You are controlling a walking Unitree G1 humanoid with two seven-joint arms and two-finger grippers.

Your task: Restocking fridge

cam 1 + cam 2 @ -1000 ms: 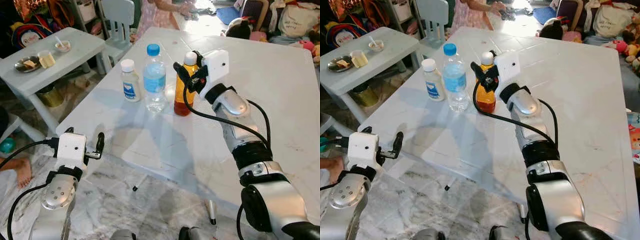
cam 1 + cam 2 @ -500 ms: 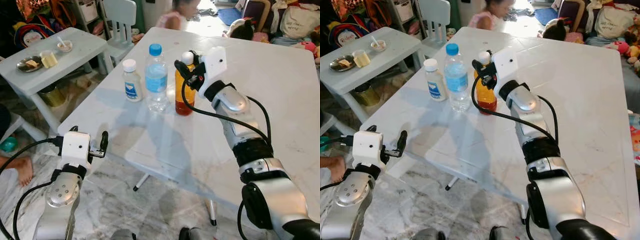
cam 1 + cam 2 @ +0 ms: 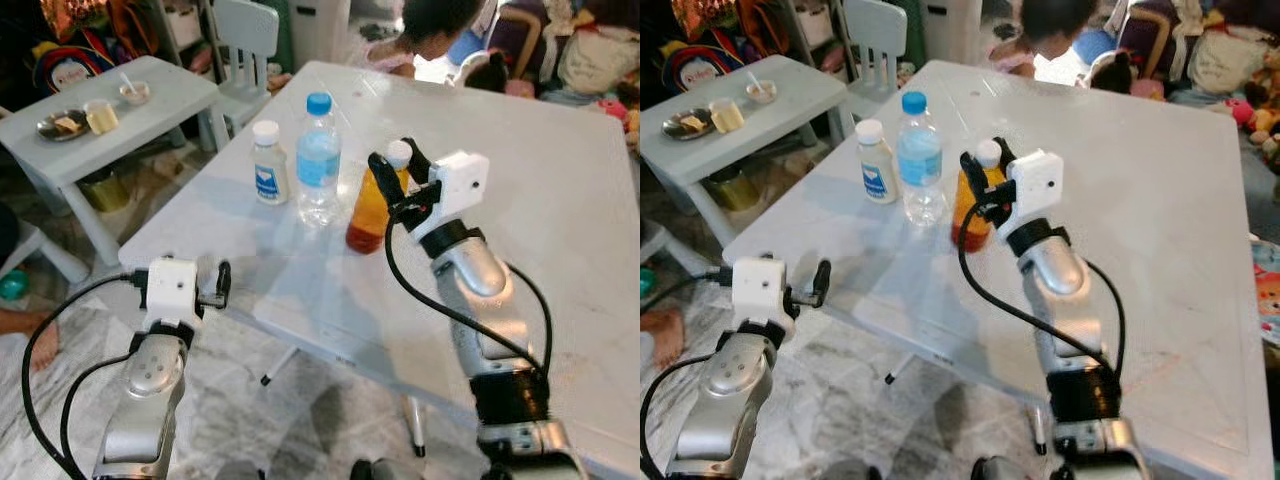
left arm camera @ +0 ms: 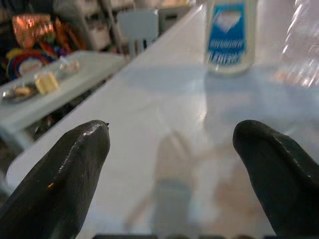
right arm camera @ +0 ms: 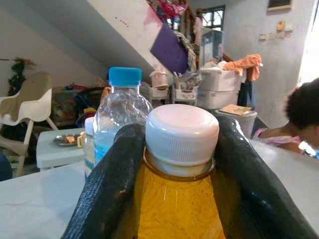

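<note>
The big white table [image 3: 560, 150] is spread across the scene, and three drinks are lined up toward its left side, presumably set out there for carrying to the fridge. On the right of that row, the orange juice bottle [image 3: 368, 215] is seen tilted, its base apparently just leaving or barely touching the tabletop, because it is gripped at the neck by the right gripper [image 3: 402, 180]; from the wrist camera the two black fingers [image 5: 107, 194] are pressed against both sides of the neck directly under the white cap [image 5: 182, 132], a hold likely chosen so the shoulder of the bottle cannot slip through. Just left of it the clear water bottle [image 3: 318, 165] with a blue cap is left standing upright, and beside that, further left, the small white bottle [image 3: 268, 165] with a blue label is waiting too. Lower down, off the near left edge of the table, the left gripper [image 3: 210, 290] is held with its fingers spread apart and nothing between them, pointed toward the white bottle, seemingly kept ready for a second pick. Beyond the far edge a person's head [image 3: 435, 20] is visible.
</note>
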